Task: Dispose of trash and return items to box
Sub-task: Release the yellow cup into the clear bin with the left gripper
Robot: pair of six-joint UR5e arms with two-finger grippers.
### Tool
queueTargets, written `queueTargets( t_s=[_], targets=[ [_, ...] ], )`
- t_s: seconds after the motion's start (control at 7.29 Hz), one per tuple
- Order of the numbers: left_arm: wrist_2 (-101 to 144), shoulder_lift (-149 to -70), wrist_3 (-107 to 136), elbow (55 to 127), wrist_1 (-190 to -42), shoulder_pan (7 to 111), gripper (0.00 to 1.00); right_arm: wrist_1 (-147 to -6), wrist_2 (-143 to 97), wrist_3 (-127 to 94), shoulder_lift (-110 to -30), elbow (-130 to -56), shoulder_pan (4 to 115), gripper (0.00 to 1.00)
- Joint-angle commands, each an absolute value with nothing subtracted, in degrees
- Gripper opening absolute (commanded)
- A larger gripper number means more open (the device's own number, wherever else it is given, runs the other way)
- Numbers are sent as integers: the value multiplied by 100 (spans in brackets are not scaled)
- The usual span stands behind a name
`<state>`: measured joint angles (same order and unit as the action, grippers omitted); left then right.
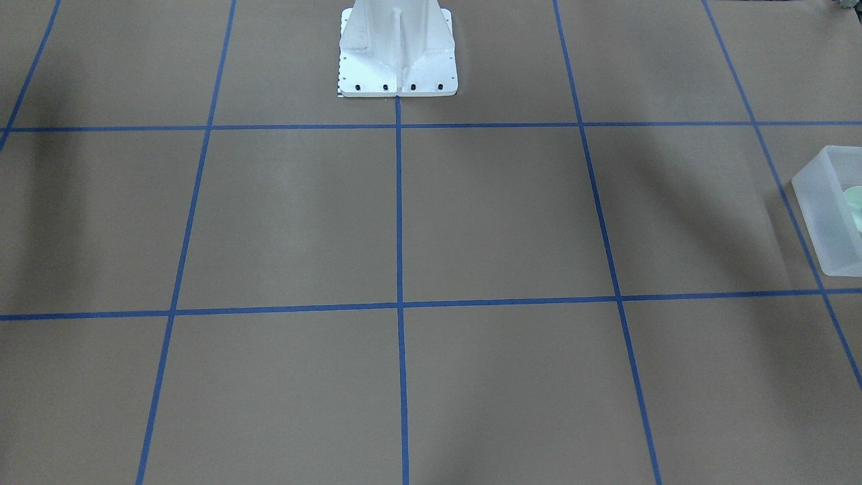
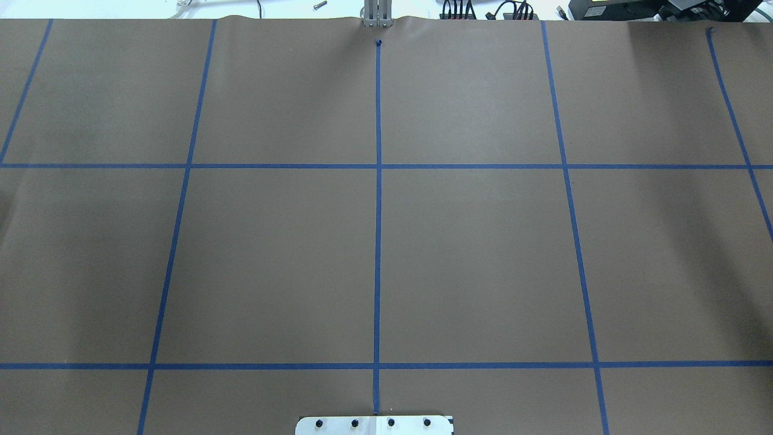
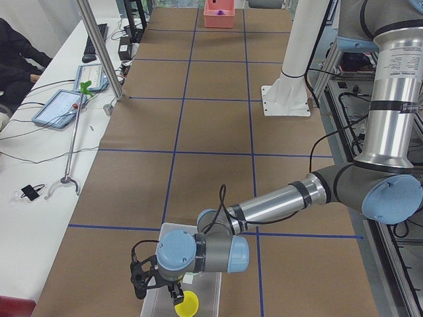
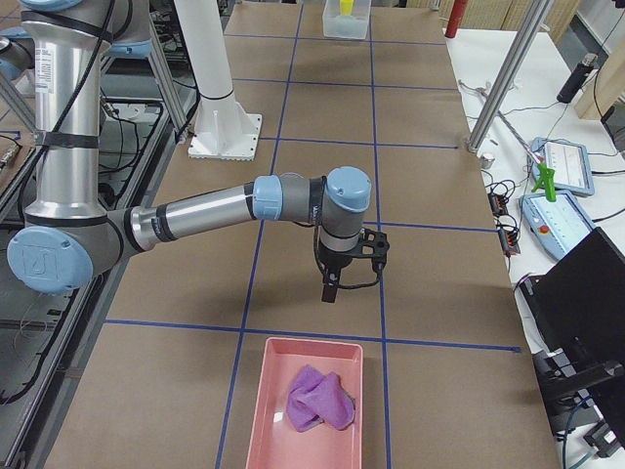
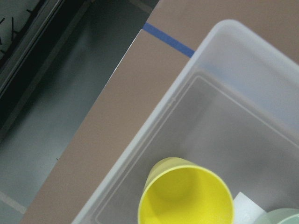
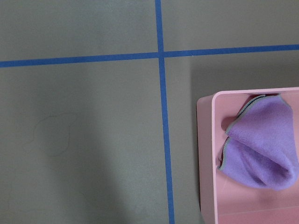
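At the table's end on the robot's left, the box (image 1: 818, 202) sits on the brown paper table (image 2: 272, 260). The mint-green bowl (image 1: 855, 205) lies inside it, only partly in frame. Also in the box: yellow cup (image 5: 187, 196), upright, mouth up, just beside the bowl, with a white piece (image 5: 245, 207) between them, kind unclear. The left gripper (image 3: 176, 296) hangs over the box above the cup; its wrist hides much of the box in the left side view. Its jaws are open, and it holds nothing. The right gripper (image 4: 332, 291) points down over bare table near the pink tray (image 4: 312, 357), apart from it; it is open too. A purple cloth (image 4: 320, 399) lies crumpled in the tray. The white pedestal (image 1: 397, 54) stands at mid table. Count: one box, one bowl, one cup, one white piece, one tray, one cloth, two grippers.
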<state>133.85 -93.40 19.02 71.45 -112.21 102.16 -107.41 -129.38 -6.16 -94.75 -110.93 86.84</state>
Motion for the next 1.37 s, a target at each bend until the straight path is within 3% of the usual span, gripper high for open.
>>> queueTargets(
  t_s=[0.0, 0.27, 0.55, 1.23],
  targets=[
    [13394, -9177, 1890, 8440, -11074, 10187, 99, -10740, -12911, -580, -9439, -11074, 8745, 100],
    [13412, -9167, 1985, 9391, -11013, 9199, 99, -10732, -12911, -606, -9500, -10900, 8763, 100],
    [13395, -9211, 1986, 9596, -10672, 8686, 99, -10224, -12955, -624, -9483, -10523, 8771, 100],
    [13395, -9158, 1873, 9888, -9767, 8648, 99, -9967, -13403, -598, -9457, -10336, 8851, 100]
  ],
)
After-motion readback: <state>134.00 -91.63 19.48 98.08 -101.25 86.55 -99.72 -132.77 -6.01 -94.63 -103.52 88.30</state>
